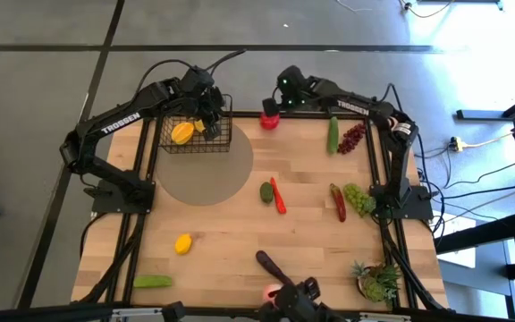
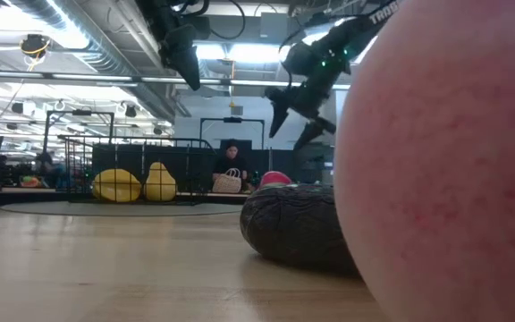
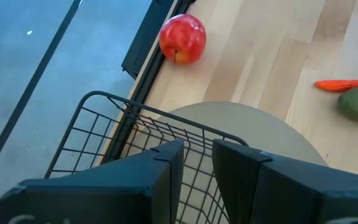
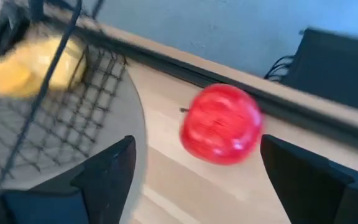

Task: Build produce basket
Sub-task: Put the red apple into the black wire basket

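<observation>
Red apple (image 4: 221, 124) below open right pincer (image 4: 194, 171)

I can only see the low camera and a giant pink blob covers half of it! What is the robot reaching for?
Observer: From above, the right gripper is open, right over the red apple at the table's far edge.
Operator: Is anything in the basket yet?
Observer: Yes, the basket holds yellow fruit; your view shows it only far off behind the wires.
Operator: Where is the other arm?
Observer: The left gripper is above the basket's rim, its fingers close together with nothing between them.
Operator: What else is left on the table?
Observer: Near the right side lie a cucumber and purple grapes.
</observation>
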You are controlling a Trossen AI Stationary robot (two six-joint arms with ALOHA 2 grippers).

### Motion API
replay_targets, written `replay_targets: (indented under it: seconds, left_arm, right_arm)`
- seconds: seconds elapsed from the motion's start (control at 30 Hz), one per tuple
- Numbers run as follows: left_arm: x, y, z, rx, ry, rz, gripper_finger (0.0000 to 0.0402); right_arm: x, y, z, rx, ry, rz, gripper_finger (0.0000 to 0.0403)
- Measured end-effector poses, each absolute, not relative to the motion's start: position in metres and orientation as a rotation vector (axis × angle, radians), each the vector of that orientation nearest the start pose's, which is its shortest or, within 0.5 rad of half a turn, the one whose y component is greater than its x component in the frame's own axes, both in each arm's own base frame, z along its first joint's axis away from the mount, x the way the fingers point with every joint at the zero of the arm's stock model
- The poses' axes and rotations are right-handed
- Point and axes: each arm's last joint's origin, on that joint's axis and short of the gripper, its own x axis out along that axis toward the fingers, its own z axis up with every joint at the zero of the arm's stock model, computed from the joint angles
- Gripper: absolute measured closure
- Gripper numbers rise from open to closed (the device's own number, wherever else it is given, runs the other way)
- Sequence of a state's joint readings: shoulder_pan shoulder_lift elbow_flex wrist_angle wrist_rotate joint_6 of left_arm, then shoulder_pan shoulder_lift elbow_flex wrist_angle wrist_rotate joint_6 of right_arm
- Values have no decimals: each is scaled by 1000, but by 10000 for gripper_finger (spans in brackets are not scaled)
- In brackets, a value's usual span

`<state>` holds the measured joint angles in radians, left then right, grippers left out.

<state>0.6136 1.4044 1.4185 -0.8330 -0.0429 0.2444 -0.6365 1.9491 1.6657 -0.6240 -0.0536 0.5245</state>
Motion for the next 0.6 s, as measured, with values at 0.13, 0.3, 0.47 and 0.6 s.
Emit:
replay_targets:
  seconds: [0.13,0.3,0.47,0.6]
  left_arm:
    - [233,166,357,-11,867,516,327]
    - [233,166,357,-11,866,516,327]
    - [233,166,357,-11,866,516,327]
    - [234,166,357,-11,866,515,327]
  right_arm:
    - [348,-255,279,651,758,-694,70]
    - [356,-260,274,582,873,-601,70]
    - [366,-268,268,503,993,-540,70]
    - [377,-274,269,435,1055,-469,70]
